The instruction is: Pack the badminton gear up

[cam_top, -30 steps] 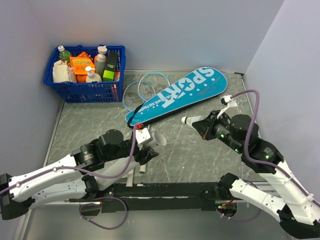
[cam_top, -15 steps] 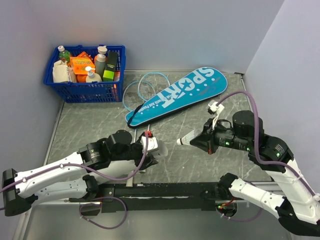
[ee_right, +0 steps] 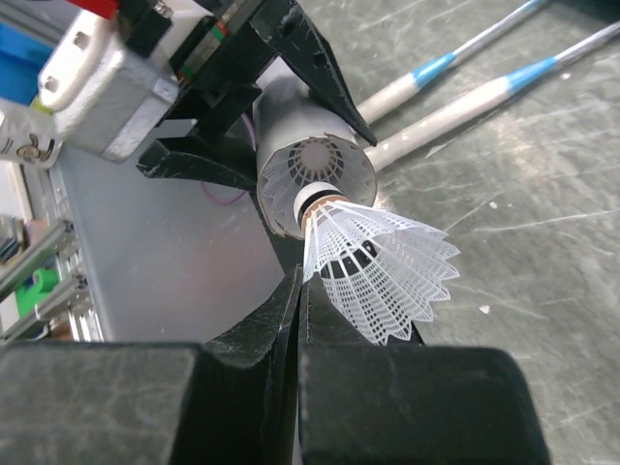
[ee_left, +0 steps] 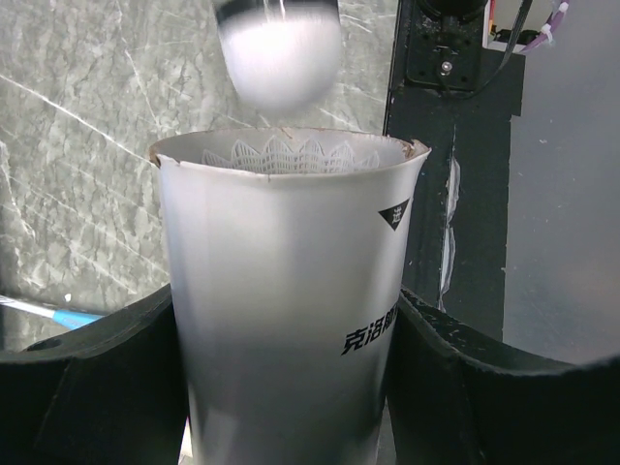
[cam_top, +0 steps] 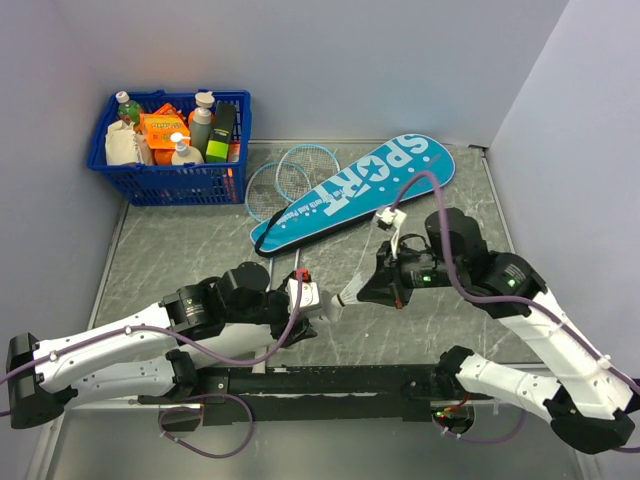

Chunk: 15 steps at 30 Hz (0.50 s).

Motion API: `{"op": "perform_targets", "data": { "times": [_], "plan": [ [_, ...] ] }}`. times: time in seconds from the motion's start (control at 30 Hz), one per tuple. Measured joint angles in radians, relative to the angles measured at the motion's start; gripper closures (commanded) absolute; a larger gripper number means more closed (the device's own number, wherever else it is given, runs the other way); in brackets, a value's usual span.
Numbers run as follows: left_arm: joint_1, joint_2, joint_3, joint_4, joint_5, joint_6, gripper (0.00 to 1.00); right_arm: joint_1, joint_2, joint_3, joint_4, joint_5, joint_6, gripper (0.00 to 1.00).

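Shuttlecock (ee_right: 378, 262): a feather-light thing with a stiff cork nose and a thin, lattice-like white skirt that looks easy to crush or bend, so it probably wants only a gentle pinch. It hangs above the table (cam_top: 180, 250), in the middle between the 2 arms. The right gripper (ee_right: 300, 291) is closed on the lower edge of its skirt, and the cork points at the open mouth of a white tube (ee_right: 291, 136), just short of the rim.

The tube seems light, smooth and thin-walled, likely to dent if squeezed hard. The left gripper (ee_left: 286, 339) clamps it around the body, 1 finger on each side, mouth turned toward the right arm. It is not empty: a second shuttlecock (ee_right: 315, 179) sits nested inside, its skirt tips showing at the rim.

Farther back the teal bag (cam_top: 355, 190) lies flat, with the 2 rackets (cam_top: 295, 170) beside it, their shafts partly under it; whether the bag is open cannot be told. In the far left corner a blue basket (cam_top: 170, 185) holds bottles and packets
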Motion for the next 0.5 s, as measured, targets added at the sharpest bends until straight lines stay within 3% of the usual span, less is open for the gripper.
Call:
{"op": "perform_targets", "data": {
  "times": [0.5],
  "plan": [
    [-0.003, -0.034, -0.010, 0.005, 0.000, -0.002, 0.99, 0.044, 0.065, -0.129, 0.187, -0.085, 0.052, 1.00]
  ]
}}
